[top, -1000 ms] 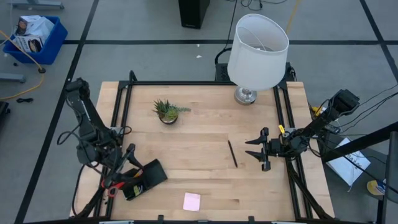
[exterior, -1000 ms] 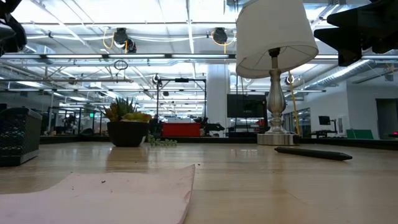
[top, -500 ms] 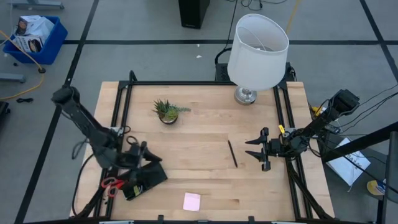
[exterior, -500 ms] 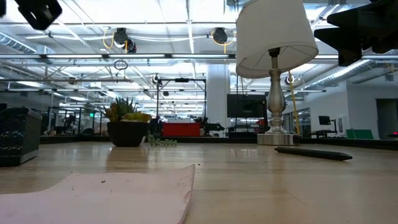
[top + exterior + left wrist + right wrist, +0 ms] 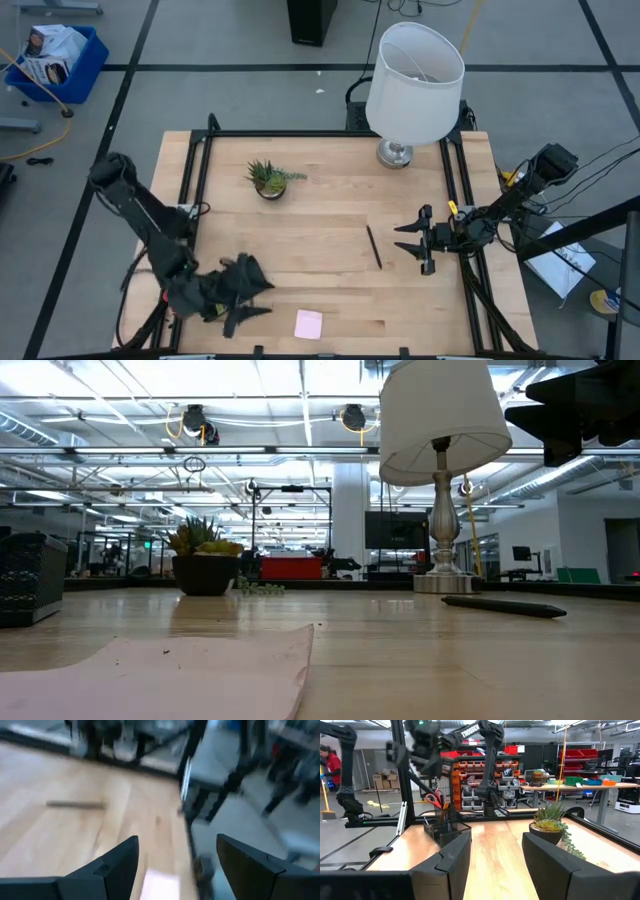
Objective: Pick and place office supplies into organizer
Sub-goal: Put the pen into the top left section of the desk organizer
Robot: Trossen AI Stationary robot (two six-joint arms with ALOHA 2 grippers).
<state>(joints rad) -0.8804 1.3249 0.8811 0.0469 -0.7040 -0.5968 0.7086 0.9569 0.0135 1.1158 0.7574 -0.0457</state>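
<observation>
Thin dark pen (image 5: 373, 246) on pale wood-grain table (image 5: 330, 200), flat pink pad (image 5: 308, 323)

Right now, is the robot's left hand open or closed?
Open. The left hand shows its two dark fingers spread wide with bare table between them, nothing held. From above it hovers over the black organizer.

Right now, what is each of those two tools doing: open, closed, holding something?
Left tool: open, holding nothing, near the table's front left by the organizer.
Right tool: open, holding nothing, waiting at the table's right side.
</observation>
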